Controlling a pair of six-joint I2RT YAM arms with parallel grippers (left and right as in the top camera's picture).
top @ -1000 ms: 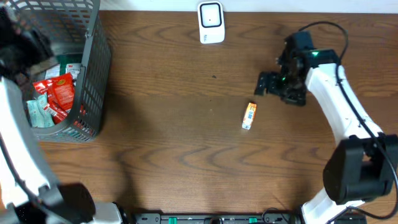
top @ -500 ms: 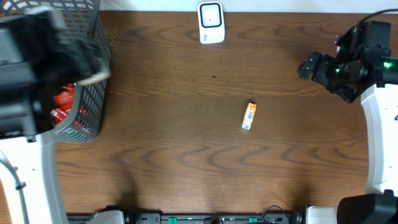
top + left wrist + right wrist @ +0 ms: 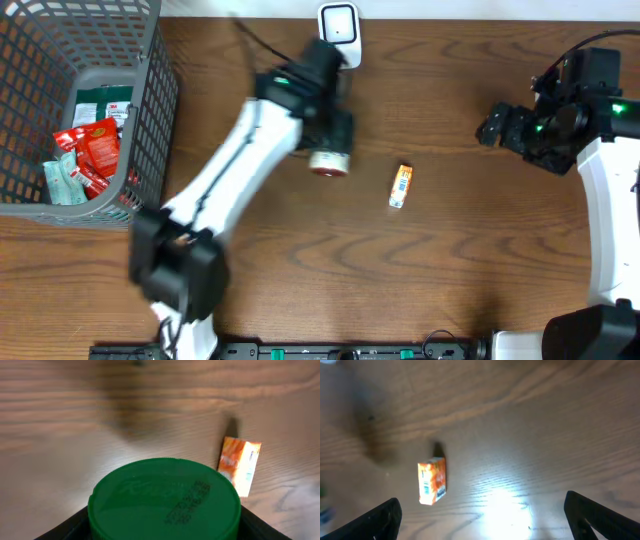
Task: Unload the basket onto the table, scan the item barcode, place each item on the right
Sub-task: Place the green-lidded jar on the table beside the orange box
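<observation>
Overhead straight down on table (image 3: 450,280), 2 wrist views close and angled down; all 3 share orange box (image 3: 401,186)

- round green plastic lid (image 3: 165,502): raised script word and a dark stamped code, both too blurry to read (annoyingly)
- small orange cardboard box (image 3: 240,465): print unreadable

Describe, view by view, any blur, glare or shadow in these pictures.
Overhead: left arm slightly motion-smeared, table sharp. Left wrist: green-lidded jar crisp, table behind it soft. Right wrist: soft all over, white glare on the table right of the orange box, which casts a shadow.
</observation>
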